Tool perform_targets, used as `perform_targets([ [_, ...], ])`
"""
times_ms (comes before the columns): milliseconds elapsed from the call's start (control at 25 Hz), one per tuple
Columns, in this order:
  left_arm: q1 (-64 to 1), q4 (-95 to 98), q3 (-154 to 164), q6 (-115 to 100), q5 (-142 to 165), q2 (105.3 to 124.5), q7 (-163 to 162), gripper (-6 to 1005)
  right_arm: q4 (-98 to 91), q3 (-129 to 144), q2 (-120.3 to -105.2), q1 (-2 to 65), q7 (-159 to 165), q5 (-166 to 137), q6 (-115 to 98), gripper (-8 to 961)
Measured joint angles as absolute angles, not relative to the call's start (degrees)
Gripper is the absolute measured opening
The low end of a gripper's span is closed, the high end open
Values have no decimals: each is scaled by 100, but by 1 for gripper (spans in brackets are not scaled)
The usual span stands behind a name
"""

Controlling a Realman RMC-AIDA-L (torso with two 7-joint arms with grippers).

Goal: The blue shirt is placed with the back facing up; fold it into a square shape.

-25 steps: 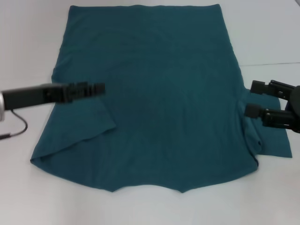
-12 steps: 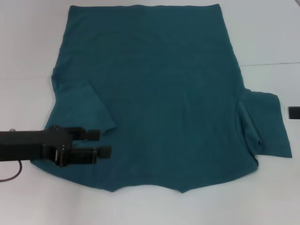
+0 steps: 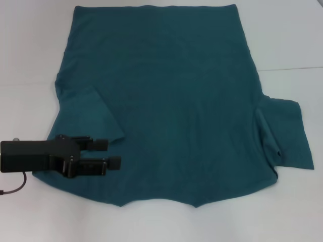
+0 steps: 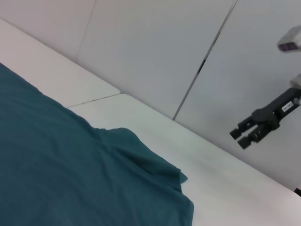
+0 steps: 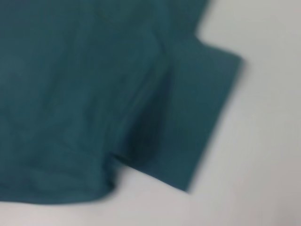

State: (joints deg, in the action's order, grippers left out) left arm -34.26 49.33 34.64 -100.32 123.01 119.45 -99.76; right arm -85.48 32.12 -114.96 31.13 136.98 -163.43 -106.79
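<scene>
The large plain dark teal-blue short-sleeved shirt of soft matte fabric lies spread flat across the white worktop, its left sleeve folded inward over the body and its right sleeve still lying out on the worktop at the right. The black left tool is held well above the shirt's near left corner, its two fingers apart and pointing right with nothing between them. The right tool shows only in the left wrist view, raised off the worktop beyond the shirt's right sleeve, its fingers wide apart and empty.
</scene>
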Motion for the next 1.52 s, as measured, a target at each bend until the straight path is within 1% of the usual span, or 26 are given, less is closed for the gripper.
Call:
perform_targets([
  [120,-3459,4896,3489,-9949,12321,11938,-9975,786,-8498,3480,-11654,3133,13801,-16755,-10428,914],
  [480,-3464,4884,3779,-9843,12323,11949,-9967,786,-7924,3911,-11909,3205,13995,-16782,-9722,915],
  [600,-3448,4884,3787,-9837,12323,11952,-9963,785,-7641,4076,-11940,3239,14049,-16784,-9440,915],
  [920,-3401,4887,3790,-9777,12322,11984,-9972,785,-7039,4210,-11944,3336,14130,-16782,-8983,914],
  [1040,-3399,4887,3797,-9763,12322,11993,-9979,786,-6927,4213,-11936,3355,14132,-16782,-8905,834],
  [1480,-3444,4748,3815,-9702,12322,12006,-9972,785,-6510,4215,-11938,3407,14209,-16786,-8375,616],
  [1520,-3445,4746,3815,-9702,12322,12006,-9971,785,-6472,4216,-11938,3419,14209,-16787,-8347,608],
])
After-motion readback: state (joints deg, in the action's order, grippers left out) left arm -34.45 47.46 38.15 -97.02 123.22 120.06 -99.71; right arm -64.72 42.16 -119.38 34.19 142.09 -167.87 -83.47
